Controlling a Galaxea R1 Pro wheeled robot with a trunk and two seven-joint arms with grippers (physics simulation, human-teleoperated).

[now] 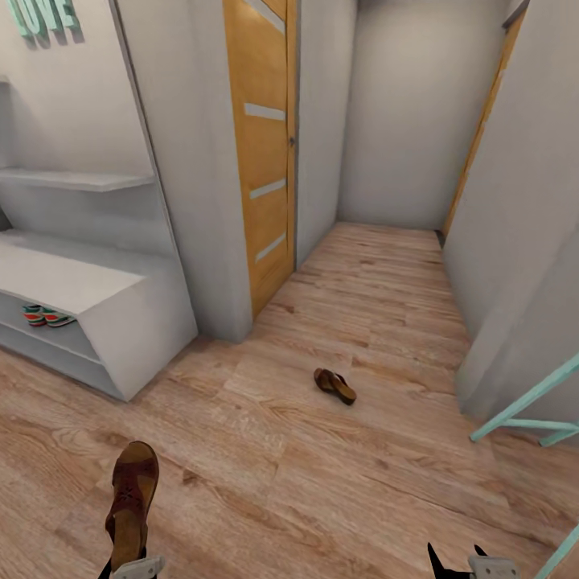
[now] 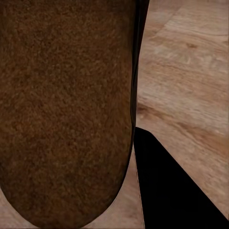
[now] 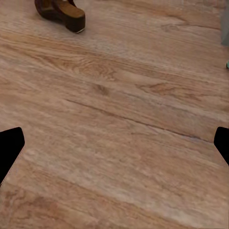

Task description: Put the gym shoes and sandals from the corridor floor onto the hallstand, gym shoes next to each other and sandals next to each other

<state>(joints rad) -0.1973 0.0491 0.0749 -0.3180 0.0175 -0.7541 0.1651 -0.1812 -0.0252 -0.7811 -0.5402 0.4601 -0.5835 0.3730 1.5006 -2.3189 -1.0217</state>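
One brown sandal [image 1: 133, 498] stands up out of my left gripper [image 1: 127, 559], which is shut on it low in the head view. In the left wrist view its brown sole [image 2: 67, 114] sits right in front of the camera beside a black finger [image 2: 167, 181]. The other sandal [image 1: 335, 385] lies on the corridor floor [image 1: 265, 450] ahead, and it also appears in the right wrist view [image 3: 59, 12]. My right gripper [image 1: 462, 563] [image 3: 114, 148] hangs open over bare planks. Both gym shoes [image 1: 44, 316] sit side by side on a low shelf of the hallstand [image 1: 72, 277] at the left.
A grey wall corner [image 1: 209, 241] and a wooden door [image 1: 265, 145] stand behind the hallstand. The corridor runs on past the floor sandal. Teal frame legs [image 1: 527, 410] stick out from the right wall.
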